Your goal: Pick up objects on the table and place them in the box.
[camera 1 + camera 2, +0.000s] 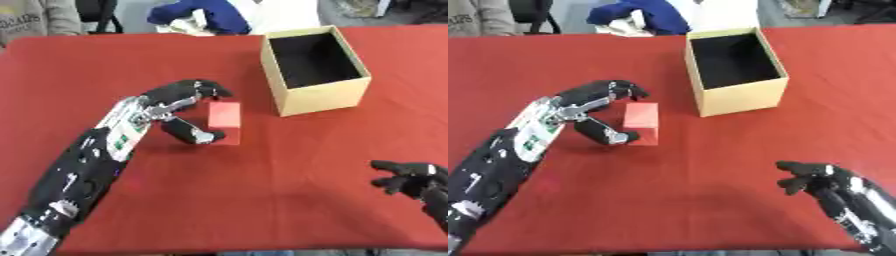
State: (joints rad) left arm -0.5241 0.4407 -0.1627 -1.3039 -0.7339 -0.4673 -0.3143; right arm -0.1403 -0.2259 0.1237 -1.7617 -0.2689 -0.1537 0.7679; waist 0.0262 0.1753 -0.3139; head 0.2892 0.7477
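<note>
Count on the bench (262, 190): one red block (225, 116), one open tan box (315, 70), two robot hands, left hand (179, 107) and right hand (820, 182).

The table (289, 200) is covered in matt red cloth, pretty smooth. The box (319, 97) looks like plain tan cardboard, dull black inside. The red block (225, 116) is matt too. The left hand (179, 107) is black plastic with shiny silver metal bits.
</note>
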